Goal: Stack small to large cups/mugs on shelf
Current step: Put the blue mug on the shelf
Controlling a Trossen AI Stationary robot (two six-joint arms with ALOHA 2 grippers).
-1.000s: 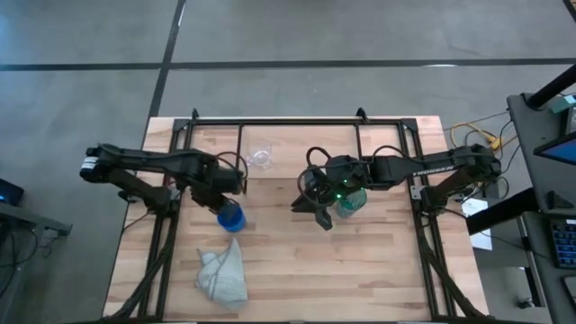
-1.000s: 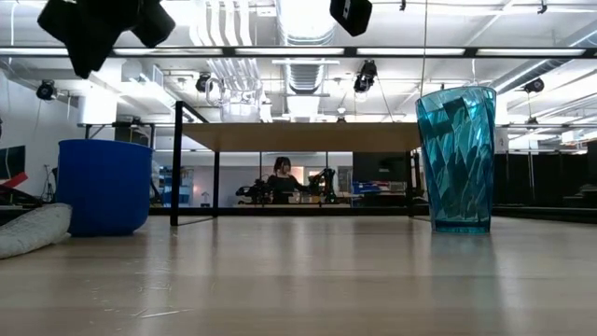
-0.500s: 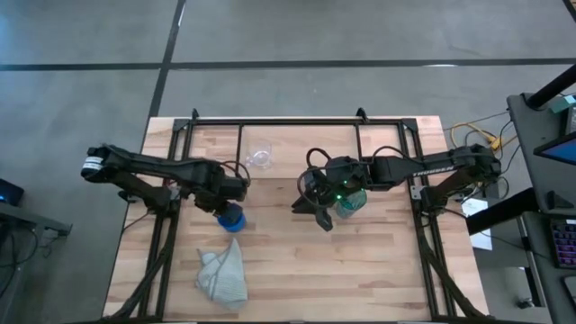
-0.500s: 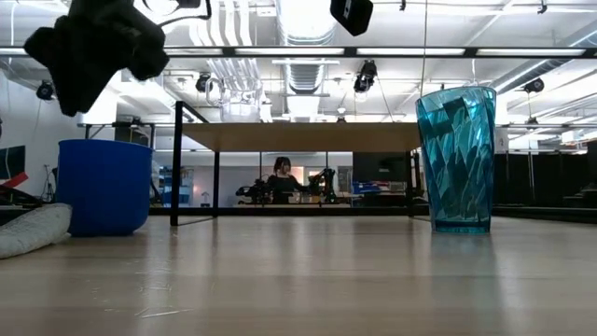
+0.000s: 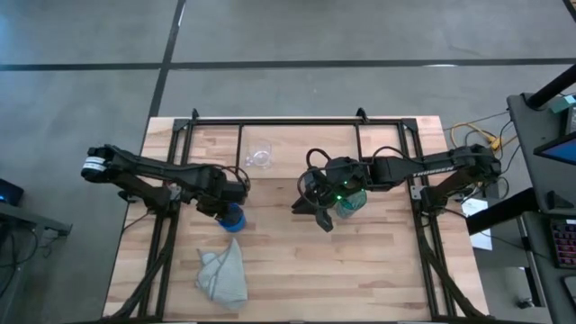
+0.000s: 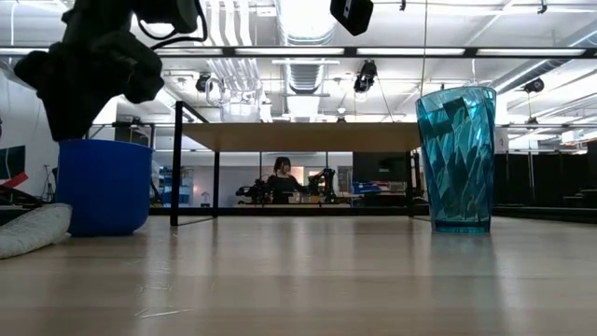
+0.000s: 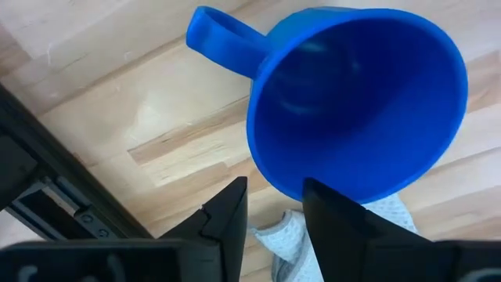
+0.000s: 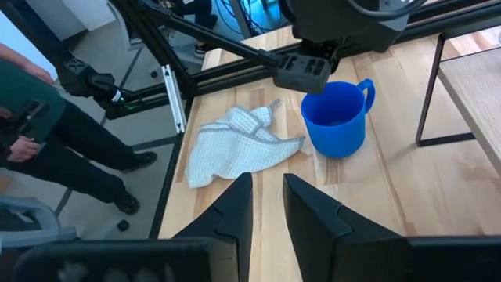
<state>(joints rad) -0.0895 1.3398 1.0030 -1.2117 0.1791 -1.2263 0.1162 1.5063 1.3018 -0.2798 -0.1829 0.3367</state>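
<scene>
The bright blue mug [image 5: 233, 217] stands upright on the table, left of centre, handle toward the shelf; it also shows in the low view [image 6: 104, 187]. My left gripper [image 7: 274, 207] is open, pointing down just over the mug's rim [image 7: 313, 192]. I cannot tell whether it touches the rim. The teal cup [image 5: 350, 204] stands on the table beside my right gripper [image 5: 310, 214], which hovers with a narrow gap between its fingers [image 8: 267, 188]. The small clear glass cup [image 5: 261, 157] stands on the shelf's wooden top [image 5: 306, 144].
The pale cloth [image 5: 223, 274] lies crumpled on the table just near-side of the mug. The shelf's black legs [image 6: 176, 168] stand behind the mug. A person [image 8: 31, 117] stands beside the table's near edge. Bare tabletop lies between the two arms.
My left gripper has come down onto the blue mug's top, tipping to point more steeply down, with a small shift toward the table's right. The mug, the teal cup and my right arm have kept still.
</scene>
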